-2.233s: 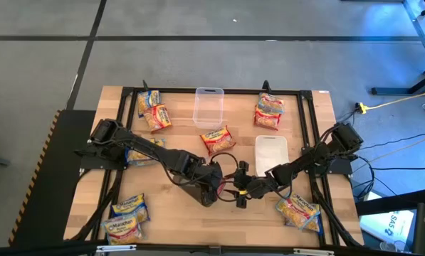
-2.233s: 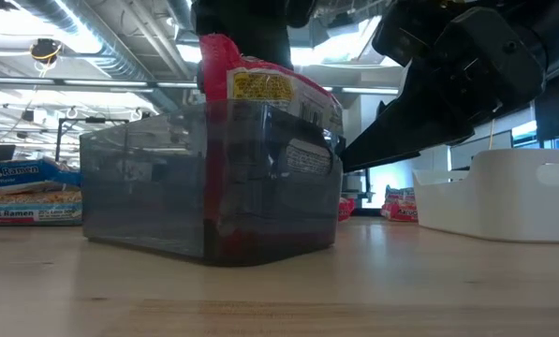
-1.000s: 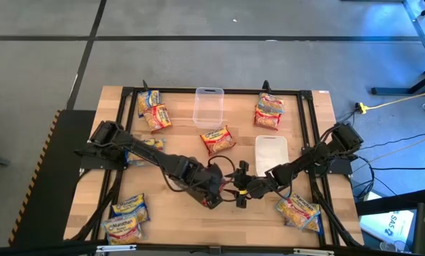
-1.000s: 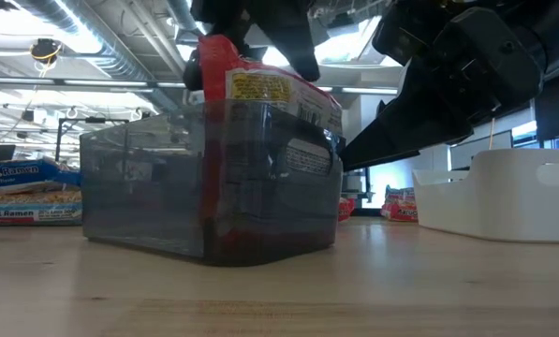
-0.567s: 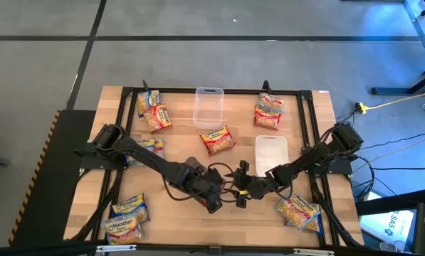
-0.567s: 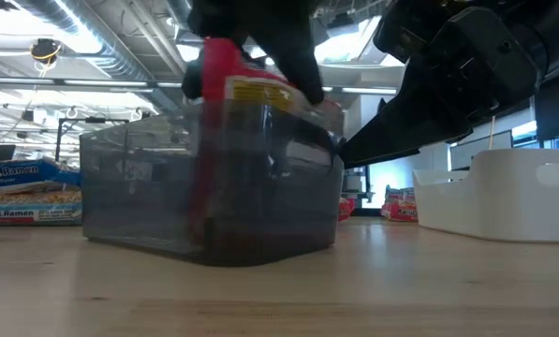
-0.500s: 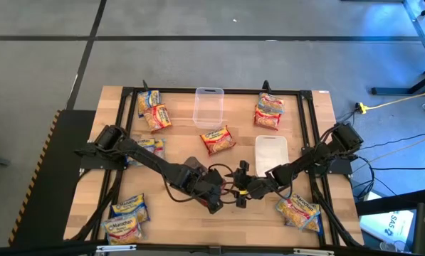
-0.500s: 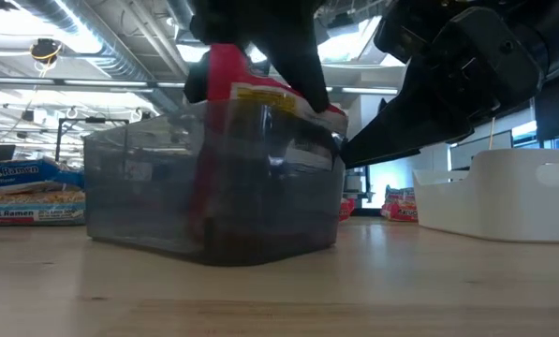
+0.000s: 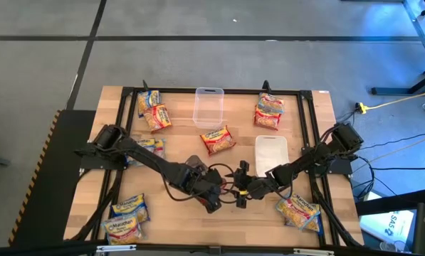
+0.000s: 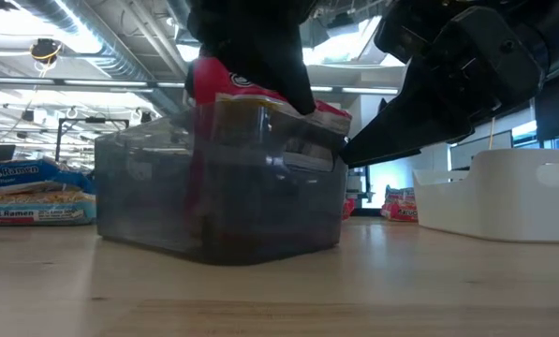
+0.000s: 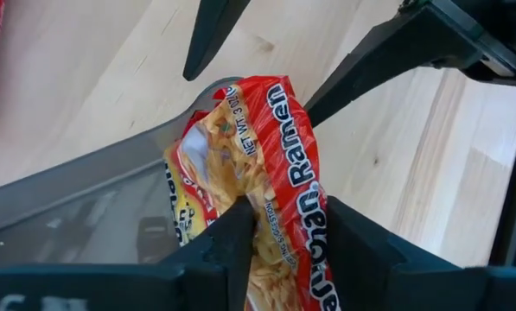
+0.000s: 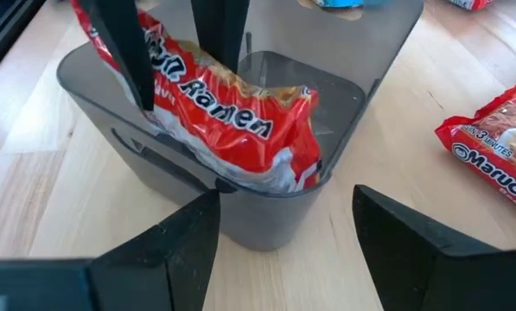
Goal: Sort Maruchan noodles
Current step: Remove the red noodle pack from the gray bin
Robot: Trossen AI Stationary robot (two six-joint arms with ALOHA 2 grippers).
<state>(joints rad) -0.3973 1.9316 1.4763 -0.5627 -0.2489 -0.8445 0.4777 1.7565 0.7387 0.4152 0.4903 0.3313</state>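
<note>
A red Maruchan noodle packet [image 11: 275,147] lies tilted in a grey container [image 12: 275,207] near the table's front middle, with one end [image 10: 209,80] above the rim. My left gripper [image 11: 283,220] comes down from above and is shut on this packet. My right gripper [image 12: 279,229] stands open and level at the container's right end, a finger on either side of its corner. I cannot tell whether it touches the wall. Other noodle packets lie flat on the table: two at the far left [image 9: 154,112], one mid-table [image 9: 218,139]. My left gripper pinches the red packet between its two fingers, one on each flat face [image 11: 279,203], toward the packet's raised end. The fingers [image 12: 128,52] slant down from above and lie across the packet. The packet is crumpled, with its lower part inside the grey container.
A clear container [image 9: 208,105] stands at the far middle, a white one [image 9: 271,153] right of centre. More packets lie at the far right [image 9: 269,112], near right [image 9: 298,212] and near left [image 9: 129,218]. A black frame [image 9: 127,91] borders the table.
My left gripper has sunk onto the red packet and shut on it. The packet has been pressed lower into the grey container and has tipped over. The container has slid a little toward the table's right.
</note>
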